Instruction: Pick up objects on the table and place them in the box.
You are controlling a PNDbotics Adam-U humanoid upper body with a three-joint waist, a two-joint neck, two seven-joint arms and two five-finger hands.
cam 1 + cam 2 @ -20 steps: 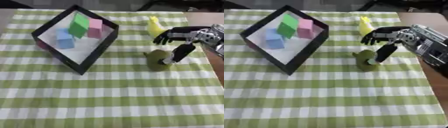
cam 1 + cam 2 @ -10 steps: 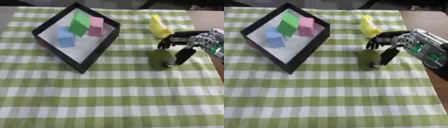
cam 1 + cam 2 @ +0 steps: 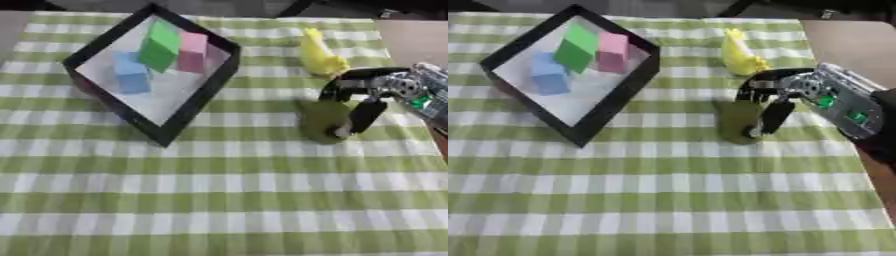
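Note:
An olive-green rounded object (image 3: 323,120) stands on the checked cloth right of the box. My right hand (image 3: 785,95) reaches in from the right with its fingers curved over the object's top and its thumb down along the object's right side. The object still rests on the cloth. A yellow banana-like object (image 3: 319,55) lies just behind the hand. The black box (image 3: 201,100) with a white floor sits tilted at upper left and holds a green block (image 3: 161,46), a pink block (image 3: 192,52) and a blue block (image 3: 131,73). My left hand does not show.
A green-and-white checked cloth (image 3: 219,200) covers the table. Bare brown table (image 3: 842,45) shows beyond the cloth's right edge.
My right hand has come down and closed round the olive-green object, the thumb now against its right side. The whole picture has shifted slightly, so the camera moved.

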